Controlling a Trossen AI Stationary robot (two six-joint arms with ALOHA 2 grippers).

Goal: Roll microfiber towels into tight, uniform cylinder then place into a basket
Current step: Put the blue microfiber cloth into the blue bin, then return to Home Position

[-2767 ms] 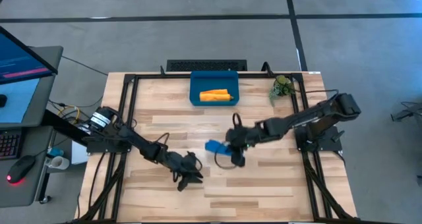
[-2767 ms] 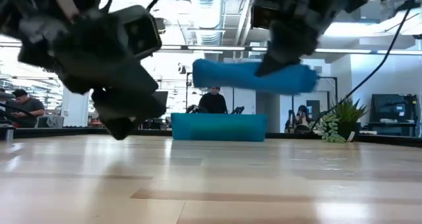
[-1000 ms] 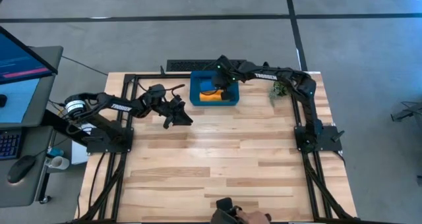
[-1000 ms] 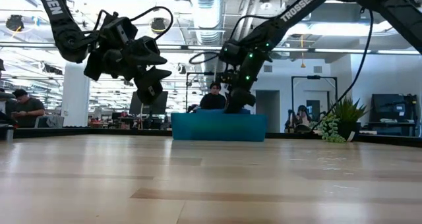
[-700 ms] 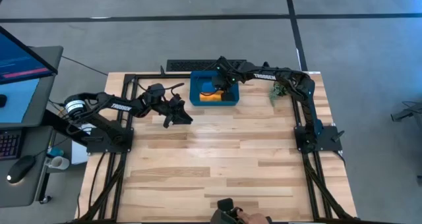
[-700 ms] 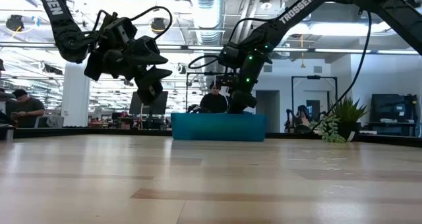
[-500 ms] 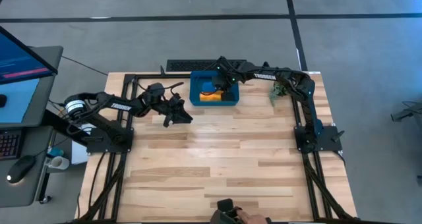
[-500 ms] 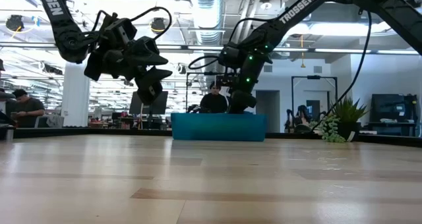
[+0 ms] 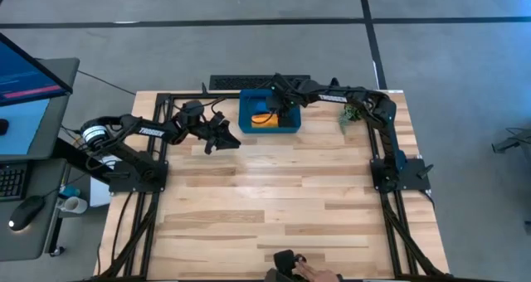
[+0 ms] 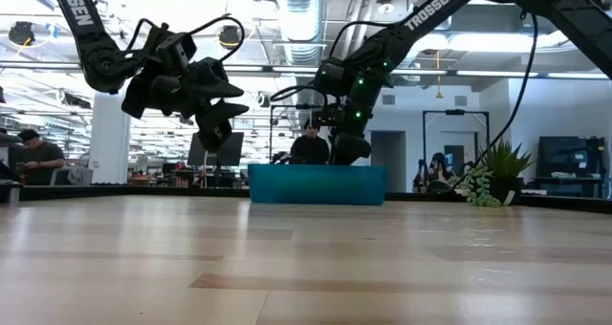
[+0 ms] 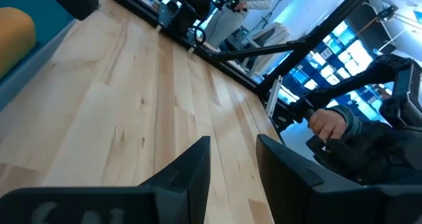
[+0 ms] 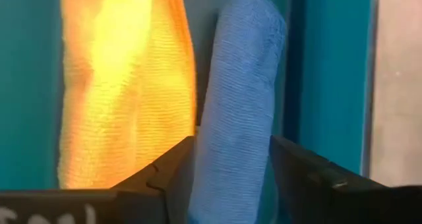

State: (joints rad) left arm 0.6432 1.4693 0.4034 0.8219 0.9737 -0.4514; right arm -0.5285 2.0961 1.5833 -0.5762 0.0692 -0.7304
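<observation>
The dark-blue basket (image 9: 246, 124) stands at the table's far edge. Two rolled microfiber towels lie in it side by side on its floor: an orange one (image 12: 125, 85) and a blue one (image 12: 241, 99). My right gripper (image 12: 232, 140) hangs over the basket (image 10: 316, 184), slanting down, open, with one finger close on each side of the blue roll. The high view shows the orange roll (image 9: 264, 121) and part of the blue roll beside that gripper (image 9: 278, 106). My left gripper (image 9: 226, 141) hovers above the table left of the basket, open, with nothing between its fingers (image 11: 191, 165).
A small green plant (image 9: 353, 112) stands right of the basket at the far right corner. A person's hand (image 9: 303, 269) with a dark device shows at the table's near edge. Black frame rails run along the table's sides. The wood between the arms is bare.
My right gripper has opened over the basket and let go of the blue roll, which now lies beside the orange one. My left gripper has swung far toward the far edge, staying open.
</observation>
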